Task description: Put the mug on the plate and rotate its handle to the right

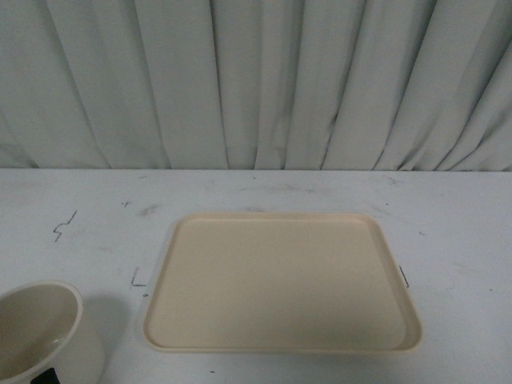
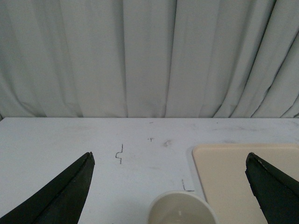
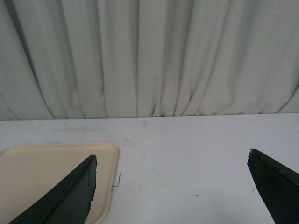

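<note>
Right now the mug (image 1: 40,332) is sitting on the table (image 1: 448,224) just left of the plate (image 1: 280,280). The left gripper (image 2: 169,155) is hovering near it, jaws spread wide, likely lining up a grab; the right gripper (image 3: 172,154) is gaping open too.

We get dim, cool, even light in all three views; soft, slightly grainy (mug (image 1: 36,328) throws a faint shadow toward the plate (image 1: 280,288)).

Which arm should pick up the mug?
Left. The mug stands off the plate, on the robot's left, and sits roughly centred before the open left gripper. The right gripper, also open, sees only plate.
</note>
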`<action>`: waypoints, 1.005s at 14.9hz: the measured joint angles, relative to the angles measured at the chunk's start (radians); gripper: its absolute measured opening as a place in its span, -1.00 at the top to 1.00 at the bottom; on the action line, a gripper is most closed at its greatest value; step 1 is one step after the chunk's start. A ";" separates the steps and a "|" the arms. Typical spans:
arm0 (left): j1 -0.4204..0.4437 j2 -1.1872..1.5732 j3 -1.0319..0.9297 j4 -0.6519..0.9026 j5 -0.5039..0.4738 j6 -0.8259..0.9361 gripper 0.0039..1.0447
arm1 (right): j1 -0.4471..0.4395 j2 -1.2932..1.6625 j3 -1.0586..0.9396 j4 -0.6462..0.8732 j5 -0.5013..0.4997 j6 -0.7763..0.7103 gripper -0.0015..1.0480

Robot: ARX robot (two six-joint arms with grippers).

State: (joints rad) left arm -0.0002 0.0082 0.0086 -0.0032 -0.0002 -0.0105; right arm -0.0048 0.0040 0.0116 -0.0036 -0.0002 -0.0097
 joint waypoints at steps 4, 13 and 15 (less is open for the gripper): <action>0.000 0.000 0.000 0.000 0.000 0.000 -0.88 | 0.000 0.000 0.000 0.000 0.000 0.000 -0.87; -0.101 0.863 0.571 -0.572 -0.398 -0.331 -0.88 | 0.005 0.000 0.000 0.000 0.000 0.002 -0.87; -0.048 1.192 0.668 -0.494 -0.198 -0.347 -0.88 | 0.005 0.000 0.000 0.000 0.000 0.002 -0.87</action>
State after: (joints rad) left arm -0.0486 1.2007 0.6769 -0.4976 -0.1982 -0.3576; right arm -0.0002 0.0040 0.0116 -0.0036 -0.0002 -0.0074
